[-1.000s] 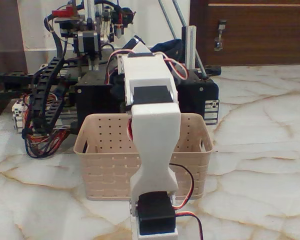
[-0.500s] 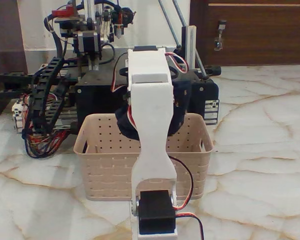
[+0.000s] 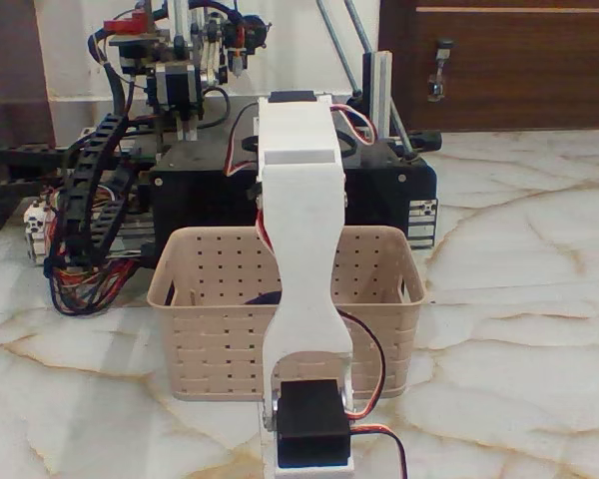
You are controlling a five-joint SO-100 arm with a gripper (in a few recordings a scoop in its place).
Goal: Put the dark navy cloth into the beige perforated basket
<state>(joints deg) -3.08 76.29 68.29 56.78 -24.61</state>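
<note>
Fixed view | beige perforated basket (image 3: 220,329) lies long side across frame | dark navy cloth (image 3: 268,298) sliver inside, beside white arm (image 3: 301,259) | fingers' state: cannot tell

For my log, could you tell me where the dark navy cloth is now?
In the fixed view, a sliver of the dark navy cloth shows inside the beige perforated basket, just left of the white arm.

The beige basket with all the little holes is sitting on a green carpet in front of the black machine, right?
Not quite. The beige basket with the little holes does sit in front of the black machine, but the fixed view shows it on a pale marble floor with brownish veins, not a green carpet.
</note>
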